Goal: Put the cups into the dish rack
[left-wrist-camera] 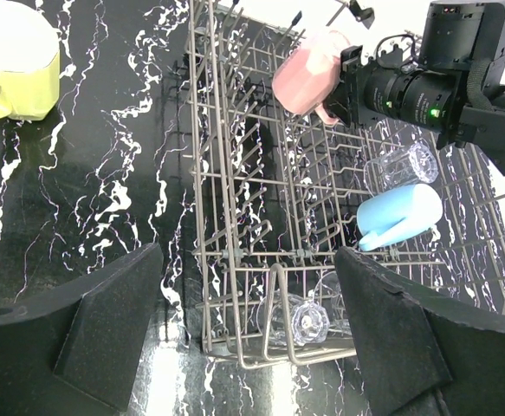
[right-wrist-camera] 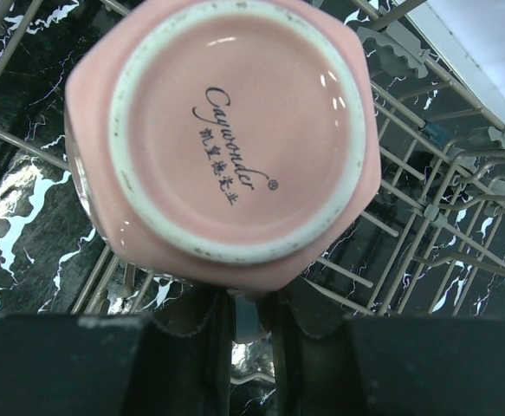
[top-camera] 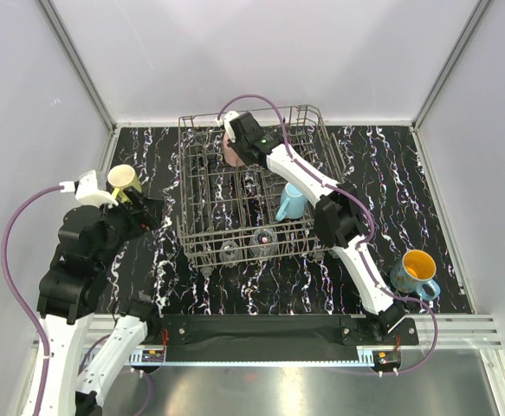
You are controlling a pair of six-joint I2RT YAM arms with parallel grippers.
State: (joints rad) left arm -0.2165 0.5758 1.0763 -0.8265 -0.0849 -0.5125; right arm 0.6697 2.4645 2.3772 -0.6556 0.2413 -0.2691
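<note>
Above the dish rack (top-camera: 209, 186), right hand (right-wrist-camera: 250, 319) grips the inverted pink mug (right-wrist-camera: 235, 130).

A black tabletop veined with white marbling (top-camera: 391, 173) covered the floor of the cell. Plain white panel walls (top-camera: 261, 52) closed it on three sides, and slanting aluminium struts (top-camera: 77, 65) ran along the far corners. A flat black plate (top-camera: 252, 329) lay along the near edge beside a ribbed aluminium rail (top-camera: 460, 325). A brushed steel sheet (top-camera: 278, 390) lay nearer still.

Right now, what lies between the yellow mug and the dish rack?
Only bare marbled tabletop; the left wrist view shows the yellow mug and dish rack apart.
</note>
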